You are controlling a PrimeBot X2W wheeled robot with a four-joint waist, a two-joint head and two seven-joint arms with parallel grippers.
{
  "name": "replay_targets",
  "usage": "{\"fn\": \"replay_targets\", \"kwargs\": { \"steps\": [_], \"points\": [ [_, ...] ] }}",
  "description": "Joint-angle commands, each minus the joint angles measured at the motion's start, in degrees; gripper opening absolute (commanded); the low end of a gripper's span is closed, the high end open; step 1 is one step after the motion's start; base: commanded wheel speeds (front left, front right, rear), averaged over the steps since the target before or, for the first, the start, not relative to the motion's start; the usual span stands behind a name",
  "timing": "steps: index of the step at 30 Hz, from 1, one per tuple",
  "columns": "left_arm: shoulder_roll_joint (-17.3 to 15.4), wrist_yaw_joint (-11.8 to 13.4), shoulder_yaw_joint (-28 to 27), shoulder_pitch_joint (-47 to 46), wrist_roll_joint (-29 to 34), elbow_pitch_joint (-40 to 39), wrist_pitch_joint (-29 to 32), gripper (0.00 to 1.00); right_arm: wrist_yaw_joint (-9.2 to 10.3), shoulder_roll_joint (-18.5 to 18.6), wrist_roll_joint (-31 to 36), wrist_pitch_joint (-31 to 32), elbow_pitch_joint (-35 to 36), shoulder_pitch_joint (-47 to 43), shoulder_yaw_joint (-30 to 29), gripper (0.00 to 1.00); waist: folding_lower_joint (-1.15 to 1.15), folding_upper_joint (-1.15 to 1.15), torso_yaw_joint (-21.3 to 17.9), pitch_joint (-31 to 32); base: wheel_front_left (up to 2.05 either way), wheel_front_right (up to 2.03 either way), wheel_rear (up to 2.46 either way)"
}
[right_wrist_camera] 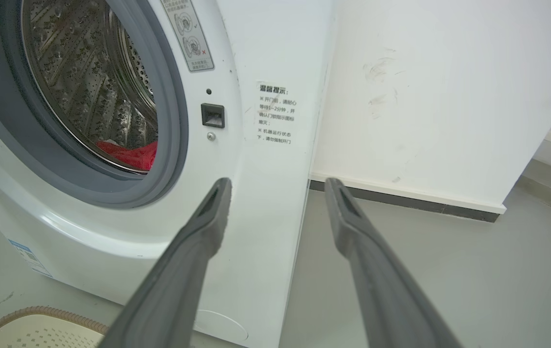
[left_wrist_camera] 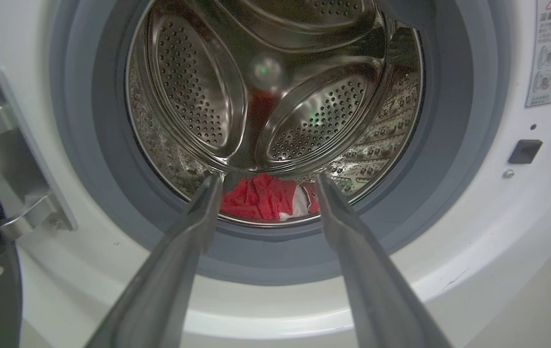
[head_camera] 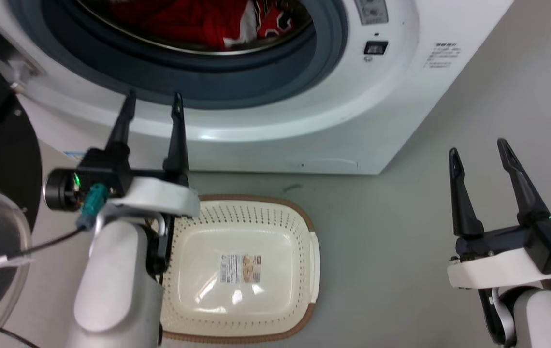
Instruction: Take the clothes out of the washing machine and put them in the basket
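Left claw (head_camera: 154, 96) and right claw (head_camera: 478, 147) gape empty; crumpled red clothes (left_wrist_camera: 261, 198) lie in perforated steel drum (left_wrist_camera: 198, 96)

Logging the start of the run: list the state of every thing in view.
Door: open.
Washer: clothes inside.
Basket: empty, upright.
Left gripper: open, empty.
Right gripper: open, empty.

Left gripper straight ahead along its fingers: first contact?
Likely the clothes low in the drum. The open left gripper aims just over the grey door seal, which it might clip. Depth unclear.
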State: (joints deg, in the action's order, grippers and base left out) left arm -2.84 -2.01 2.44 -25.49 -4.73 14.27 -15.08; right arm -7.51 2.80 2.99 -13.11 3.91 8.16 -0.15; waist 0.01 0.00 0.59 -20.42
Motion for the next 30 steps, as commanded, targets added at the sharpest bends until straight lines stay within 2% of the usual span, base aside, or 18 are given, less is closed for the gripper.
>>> {"fn": "replay_targets", "kwargs": {
  "steps": [1, 12, 22, 30],
  "points": [
    [-0.5, -0.3, -0.6, -3.0, 0.5, 1.0, -0.1, 1.00, 0.03, 0.2, -0.3, -0.3, 0.3, 1.5, 0.4, 1.00, -0.01, 0.00, -1.1, -5.2, 0.00, 0.00, 0.00],
    [-3.3, -1.2, -3.1, -19.8, 1.3, 12.4, -0.1, 1.00, 0.04, 0.1, -1.9, -1.5, -1.5, 5.3, 2.4, 1.00, -0.01, 0.00, -4.5, -12.4, 0.00, 0.00, 0.00],
    [-6.7, -0.6, -3.9, -35.2, 1.4, 29.6, -0.1, 1.00, 0.04, 0.1, -4.0, -2.0, -3.8, 6.7, 4.7, 1.00, -0.01, 0.00, -7.5, -14.8, 0.00, 0.00, 0.00],
    [-10.7, -2.1, -2.1, -47.9, 2.6, 42.4, 5.1, 1.00, 0.04, 0.1, -6.2, -2.2, -4.3, 7.7, 7.9, 1.00, -0.01, 0.00, -10.5, -17.2, 0.00, 0.00, 0.00]
  ]
}}
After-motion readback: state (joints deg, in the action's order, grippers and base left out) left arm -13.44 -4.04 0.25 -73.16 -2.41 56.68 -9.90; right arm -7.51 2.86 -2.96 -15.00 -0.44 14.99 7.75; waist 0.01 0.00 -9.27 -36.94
